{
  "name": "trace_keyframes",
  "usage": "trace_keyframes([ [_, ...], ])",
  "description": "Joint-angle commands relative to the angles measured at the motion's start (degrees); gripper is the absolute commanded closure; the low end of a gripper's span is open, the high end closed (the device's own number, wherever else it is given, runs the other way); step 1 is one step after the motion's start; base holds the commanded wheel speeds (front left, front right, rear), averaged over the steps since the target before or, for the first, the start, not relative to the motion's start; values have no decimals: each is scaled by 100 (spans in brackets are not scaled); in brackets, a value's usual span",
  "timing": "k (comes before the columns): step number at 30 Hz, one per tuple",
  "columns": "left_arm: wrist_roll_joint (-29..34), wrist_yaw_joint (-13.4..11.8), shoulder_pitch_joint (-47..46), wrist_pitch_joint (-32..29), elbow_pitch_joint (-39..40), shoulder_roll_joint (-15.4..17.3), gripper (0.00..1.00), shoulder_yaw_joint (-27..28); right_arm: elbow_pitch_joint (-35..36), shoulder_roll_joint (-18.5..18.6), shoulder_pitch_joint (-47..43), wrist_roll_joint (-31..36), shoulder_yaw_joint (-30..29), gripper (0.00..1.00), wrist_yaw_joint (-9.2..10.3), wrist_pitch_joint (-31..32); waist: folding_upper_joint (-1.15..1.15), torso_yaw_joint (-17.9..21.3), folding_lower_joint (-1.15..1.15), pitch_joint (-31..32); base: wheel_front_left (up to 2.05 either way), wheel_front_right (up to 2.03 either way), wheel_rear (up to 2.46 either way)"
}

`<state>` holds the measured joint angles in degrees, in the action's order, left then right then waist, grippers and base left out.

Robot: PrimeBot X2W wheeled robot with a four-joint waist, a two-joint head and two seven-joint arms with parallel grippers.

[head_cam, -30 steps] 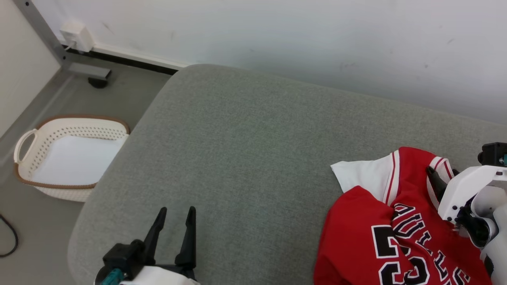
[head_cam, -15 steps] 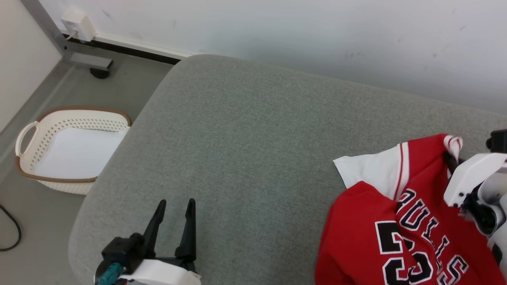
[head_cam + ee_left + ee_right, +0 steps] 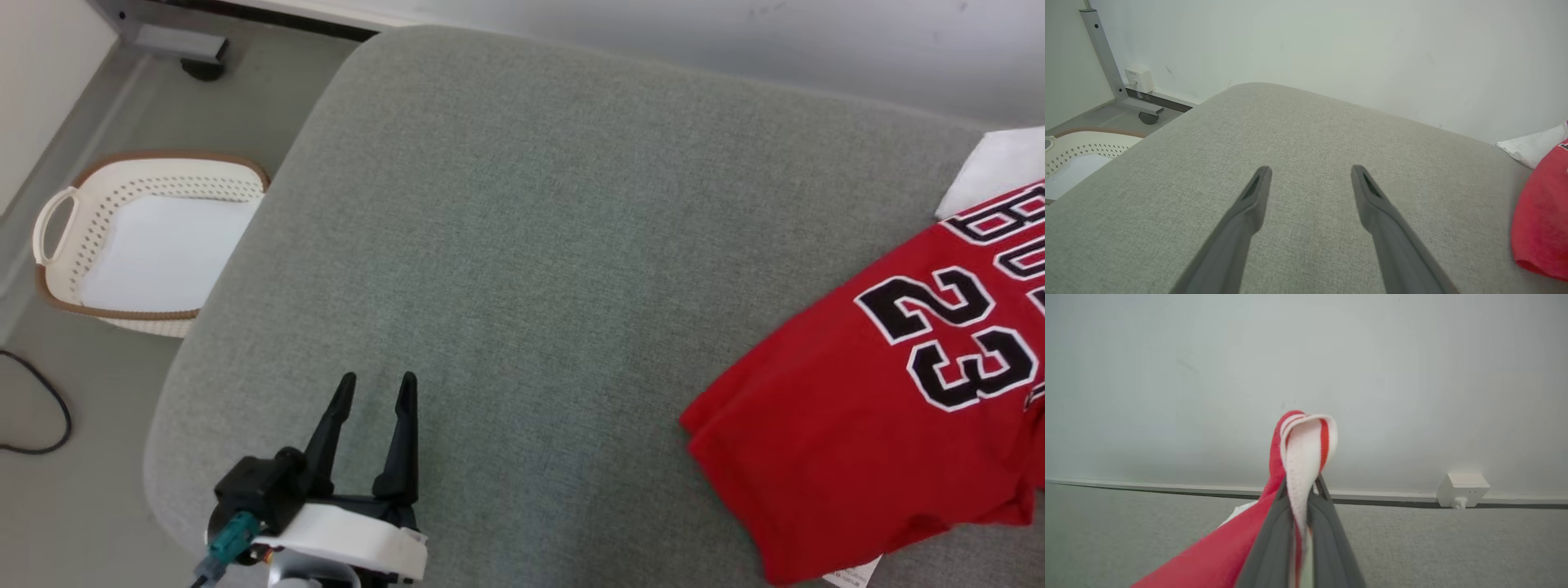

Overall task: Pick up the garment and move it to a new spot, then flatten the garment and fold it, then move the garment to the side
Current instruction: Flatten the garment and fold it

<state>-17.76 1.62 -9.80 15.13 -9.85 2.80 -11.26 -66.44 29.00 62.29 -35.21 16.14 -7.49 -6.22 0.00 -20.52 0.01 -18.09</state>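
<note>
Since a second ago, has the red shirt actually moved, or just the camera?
Yes. Against the basket, which kept its sideways place, the red shirt has been pulled rightward across the grey cushion.

one jersey (image 3: 857, 441), one basket (image 3: 147, 186), one cushion (image 3: 531, 245), two claws (image 3: 378, 380) (image 3: 1301, 482)

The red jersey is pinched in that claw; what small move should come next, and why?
Probably open the claw and let it go there: the right gripper is shut on the jersey by its striped trim, and the jersey already lies at the right of the cushion.
</note>
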Motion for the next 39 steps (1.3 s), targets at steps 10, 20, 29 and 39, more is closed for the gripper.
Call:
trace_keyframes([
  [10,54,-22,-129,0,-11,22,0,-10,-705,-280,190,313,-332,0,1,-482,0,78,-1,-69,0,0,0],
  [20,216,70,206,0,-256,20,0,118,26,-1030,-444,479,392,0,2,-767,0,765,-1,1056,0,0,0],
  [29,304,114,603,0,-321,20,0,315,1846,-974,-1865,-36,1199,0,2,-862,0,1421,-1,1900,0,0,0],
  [39,208,110,815,0,-320,21,0,295,3805,-1088,-4181,157,140,0,1,-894,0,1855,-1,2129,0,0,0],
])
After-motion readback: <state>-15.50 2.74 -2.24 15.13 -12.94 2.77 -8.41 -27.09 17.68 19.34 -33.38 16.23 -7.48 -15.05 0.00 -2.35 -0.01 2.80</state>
